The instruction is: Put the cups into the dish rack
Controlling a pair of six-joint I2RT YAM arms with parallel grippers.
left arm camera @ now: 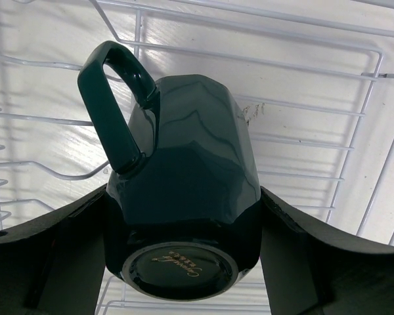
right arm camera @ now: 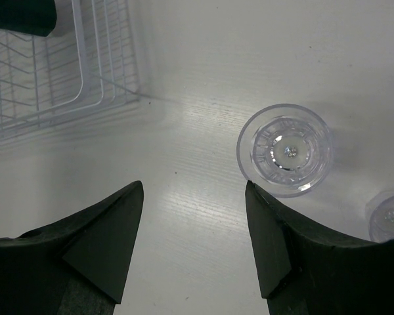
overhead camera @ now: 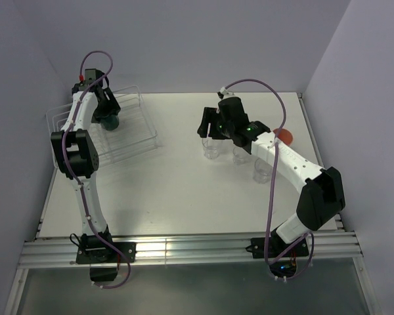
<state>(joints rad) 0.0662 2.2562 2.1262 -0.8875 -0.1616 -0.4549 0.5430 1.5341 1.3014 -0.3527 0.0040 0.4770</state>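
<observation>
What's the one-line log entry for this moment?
left gripper: shut on green mug, over dish rack | right gripper: open, empty, beside clear tumbler | pink cup: on table

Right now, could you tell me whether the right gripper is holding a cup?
No, the right gripper is open and empty, with the clear cup standing on the table just beyond its fingers.

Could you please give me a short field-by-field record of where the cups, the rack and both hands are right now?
left hand: shut on the dark green mug, holding it base toward the camera over the dish rack
right hand: open, empty, above the table, beside a clear tumbler
clear tumblers: three in the overhead view, standing on the table right of the rack
salmon-pink cup: on the table, partly hidden behind the right arm
cups seen resting in rack: none
</observation>
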